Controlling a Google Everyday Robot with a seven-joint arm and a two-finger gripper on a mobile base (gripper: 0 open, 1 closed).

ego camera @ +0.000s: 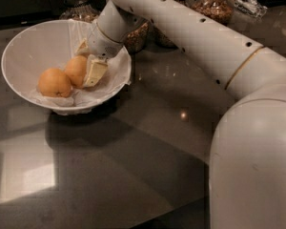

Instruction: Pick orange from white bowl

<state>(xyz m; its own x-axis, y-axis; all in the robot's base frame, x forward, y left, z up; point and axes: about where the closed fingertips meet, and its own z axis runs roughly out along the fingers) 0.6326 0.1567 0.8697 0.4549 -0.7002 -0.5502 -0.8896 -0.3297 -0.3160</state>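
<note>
The white bowl [33, 46] stands on the dark table at the upper left, with a crinkled white liner inside. Two oranges lie in it side by side. The left orange [54, 82] lies free. My gripper [88, 61] reaches down into the bowl from the right. Its cream fingers [96, 70] sit on either side of the right orange [75, 70] and touch it. That orange rests on the liner and is partly hidden by the front finger.
Glass grain jars [214, 4] stand along the back edge, some just behind the bowl [78, 8]. My white arm [205, 42] crosses the table from the lower right. The dark tabletop [109, 175] stretches in front of the bowl.
</note>
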